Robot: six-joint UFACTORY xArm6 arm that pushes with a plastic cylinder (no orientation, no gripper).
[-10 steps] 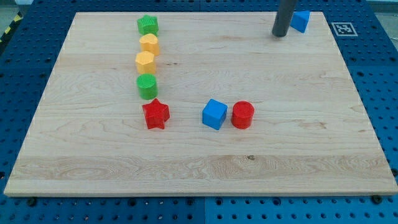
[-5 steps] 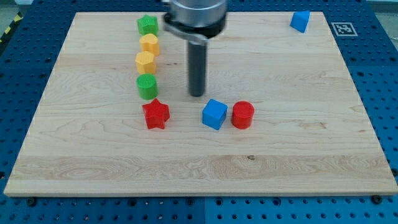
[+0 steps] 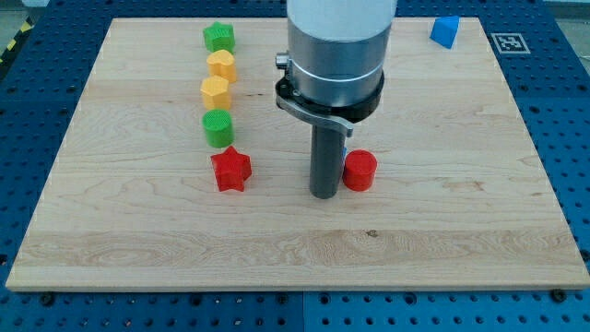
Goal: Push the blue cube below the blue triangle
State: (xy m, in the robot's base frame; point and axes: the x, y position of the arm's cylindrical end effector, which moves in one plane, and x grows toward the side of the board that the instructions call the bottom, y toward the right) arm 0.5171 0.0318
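the pale wooden worktop point(image 3: 442, 221) lies on a blue perforated base point(image 3: 572, 138), and the arm's wide grey cylindrical body point(image 3: 337, 46) comes down from the view's top over the middle of the board. below it the straight dark rod point(image 3: 325, 161) stands upright, and my tip point(image 3: 323, 195) rests on the wood just left of the red plastic cylinder point(image 3: 359, 171), close beside it or touching; which one cannot be told. there is no hand on this arm, only the rod, so nothing is spread or pinched.

the blue cube shows only as a sliver between the rod and the red cylinder; it lies just behind the rod, which hides most of it. the blue plastic triangle point(image 3: 445, 30) sits near the board's top right corner, well apart from my tip.

to the view's left of my tip, with bare wood between, sits the red plastic star point(image 3: 230, 170). above the star a column of four blocks runs toward the view's top: a green ribbed round block point(image 3: 218, 128) just above the star, then a yellow faceted block point(image 3: 215, 92), then a second yellow faceted block point(image 3: 221, 65), then a green block point(image 3: 219, 38) at the top near the board's edge. a black-and-white marker tag point(image 3: 509, 42) lies on the base beyond the board's top right corner.
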